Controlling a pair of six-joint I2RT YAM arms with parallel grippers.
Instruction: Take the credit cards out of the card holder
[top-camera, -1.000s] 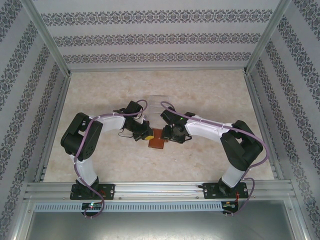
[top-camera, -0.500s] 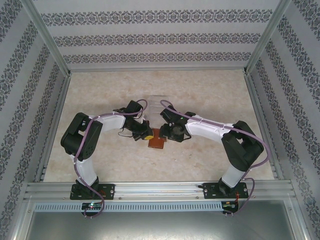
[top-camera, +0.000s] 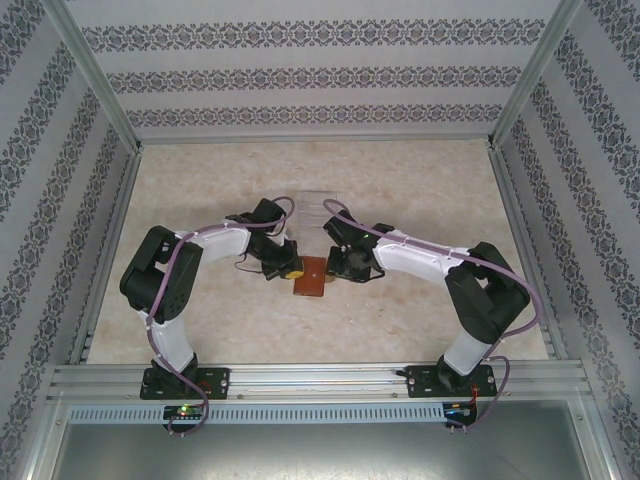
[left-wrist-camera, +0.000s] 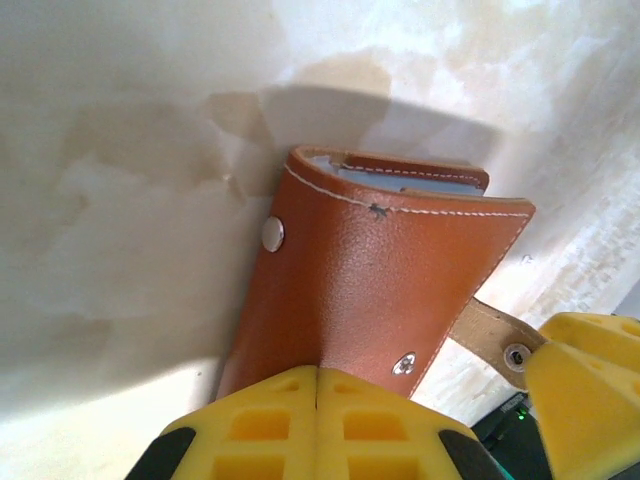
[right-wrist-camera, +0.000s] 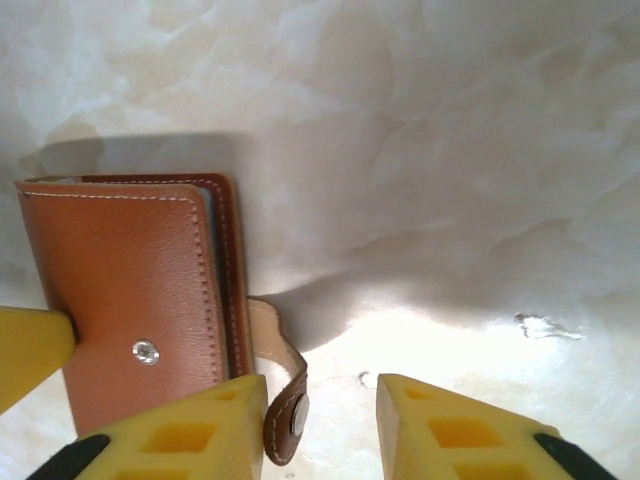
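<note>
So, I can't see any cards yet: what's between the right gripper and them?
The wallet itself: it lies folded closed, hiding whatever is inside. Its strap sits between the right gripper's open jaws.

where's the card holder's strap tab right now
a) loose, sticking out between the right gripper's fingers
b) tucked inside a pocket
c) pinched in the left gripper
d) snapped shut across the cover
A: in the right wrist view the strap tab hangs unsnapped off the edge of the folded card holder and sits in the gap of the right gripper, close beside one finger, with the jaws apart.
</note>
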